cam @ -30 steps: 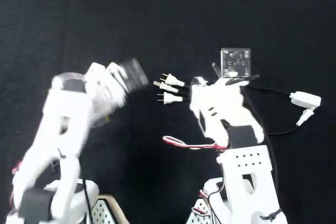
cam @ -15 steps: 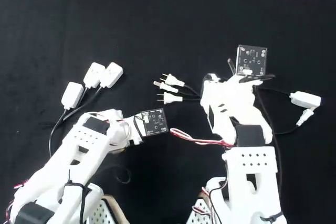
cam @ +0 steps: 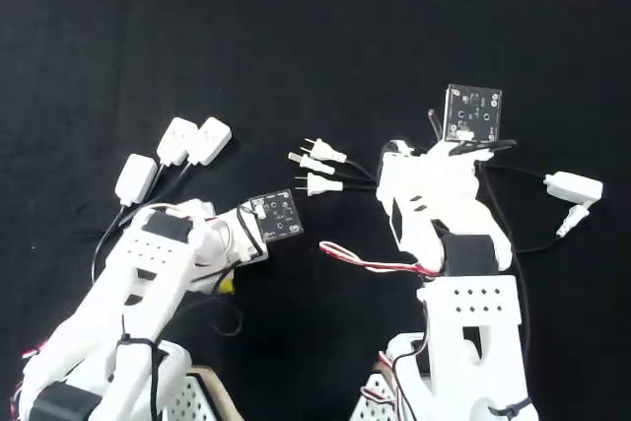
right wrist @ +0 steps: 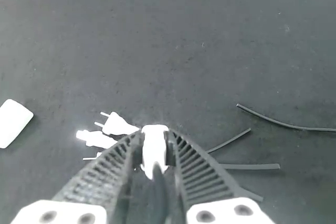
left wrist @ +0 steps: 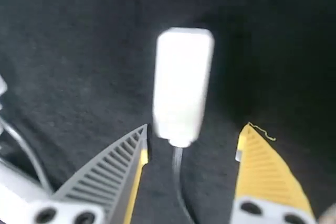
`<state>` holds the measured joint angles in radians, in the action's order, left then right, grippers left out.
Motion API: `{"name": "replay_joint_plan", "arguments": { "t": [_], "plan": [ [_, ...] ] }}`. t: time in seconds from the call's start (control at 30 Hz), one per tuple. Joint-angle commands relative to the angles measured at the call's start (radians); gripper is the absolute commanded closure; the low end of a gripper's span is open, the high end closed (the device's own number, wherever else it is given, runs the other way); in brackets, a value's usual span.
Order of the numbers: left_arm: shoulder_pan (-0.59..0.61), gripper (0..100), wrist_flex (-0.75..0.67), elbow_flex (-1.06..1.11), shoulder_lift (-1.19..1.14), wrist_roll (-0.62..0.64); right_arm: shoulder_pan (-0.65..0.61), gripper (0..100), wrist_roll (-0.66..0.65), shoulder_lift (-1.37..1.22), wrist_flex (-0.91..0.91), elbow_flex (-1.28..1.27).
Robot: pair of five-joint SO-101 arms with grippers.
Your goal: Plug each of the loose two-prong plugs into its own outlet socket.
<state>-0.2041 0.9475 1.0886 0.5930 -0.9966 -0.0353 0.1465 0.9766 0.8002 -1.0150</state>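
Observation:
Three white two-prong plugs point(cam: 317, 167) lie in a cluster at the table's middle. Three white outlet sockets point(cam: 177, 150) sit to their left on black cords. In the left wrist view my left gripper point(left wrist: 195, 129) is open, and one socket point(left wrist: 182, 85) lies just beyond its yellow fingertips point(left wrist: 257, 150); which socket it is I cannot tell. My left arm point(cam: 158, 253) hangs below the socket group. My right gripper point(right wrist: 155, 137) is shut on a white plug point(right wrist: 155, 150), right beside the other plugs point(right wrist: 118, 124), and sits at the cluster's right side point(cam: 373, 160).
A fourth white socket point(cam: 572, 186) with its cord lies at the far right. Black cords point(right wrist: 262, 167) trail over the dark cloth near the right arm. A red and white wire point(cam: 360, 261) loops between the two arms.
My left arm has swung down from over the sockets to below them, and its wrist has since shifted slightly left. The right arm moved a little right a second ago, then stayed still.

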Motion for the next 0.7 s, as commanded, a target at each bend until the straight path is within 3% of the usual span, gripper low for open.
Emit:
{"name": "replay_joint_plan", "arguments": {
  "t": [0.0,0.27,0.43,0.67],
  "plan": [
    [-0.088,73,0.167,-0.097,0.017,0.081,0.006,98.6,-0.011,-0.002,0.002,0.056],
    [-0.213,73,0.173,-0.021,0.015,0.089,0.005,98.6,-0.011,-0.002,0.002,0.056],
    [-0.108,73,0.218,-0.099,0.051,0.091,0.005,98.6,-0.011,-0.002,0.005,0.054],
    [0.033,73,0.479,-0.265,0.342,0.091,0.005,98.6,-0.011,-0.002,0.008,0.054]
  ]
}}
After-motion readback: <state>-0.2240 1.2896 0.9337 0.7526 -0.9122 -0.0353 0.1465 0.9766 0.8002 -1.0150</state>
